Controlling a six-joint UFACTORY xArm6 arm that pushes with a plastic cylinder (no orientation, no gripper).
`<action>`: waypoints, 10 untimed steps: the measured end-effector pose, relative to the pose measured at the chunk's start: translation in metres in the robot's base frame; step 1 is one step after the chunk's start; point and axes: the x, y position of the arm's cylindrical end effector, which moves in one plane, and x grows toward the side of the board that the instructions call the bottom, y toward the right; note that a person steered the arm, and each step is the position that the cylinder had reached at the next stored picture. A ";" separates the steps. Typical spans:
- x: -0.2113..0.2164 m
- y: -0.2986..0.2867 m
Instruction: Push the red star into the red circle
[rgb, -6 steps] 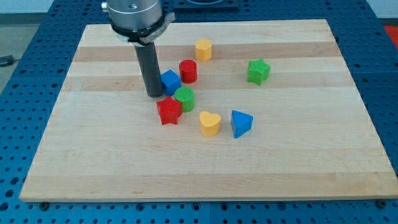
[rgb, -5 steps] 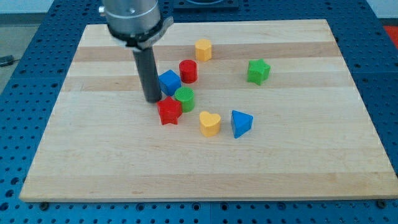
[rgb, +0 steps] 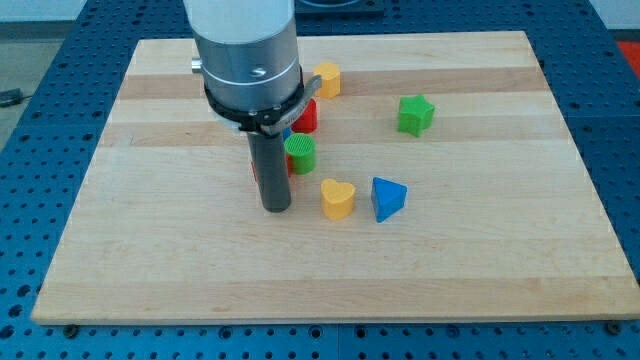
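Note:
My tip (rgb: 276, 208) rests on the board toward the view's bottom of the block cluster, just left of the yellow heart (rgb: 338, 198). The rod hides most of the red star; only red slivers show at the rod's left and right edges. The red circle (rgb: 308, 116) is a short red cylinder above and right of the rod, partly covered by the arm's head. A green cylinder (rgb: 299, 153) sits between the red circle and the star, touching the rod's right side.
A blue block is almost fully hidden behind the arm's head. A blue triangle (rgb: 387, 198) lies right of the heart. A green star (rgb: 415, 114) is at the right and a yellow block (rgb: 327, 79) at the top. The wooden board (rgb: 480, 250) lies on a blue perforated table.
The rod has moved from the upper left of the red star down and right to its lower side. It now covers the star and the blue block. The green cylinder has shifted slightly up and right; the heart, triangle and green star look unmoved.

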 end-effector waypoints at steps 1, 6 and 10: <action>0.025 -0.023; -0.049 -0.012; -0.022 0.010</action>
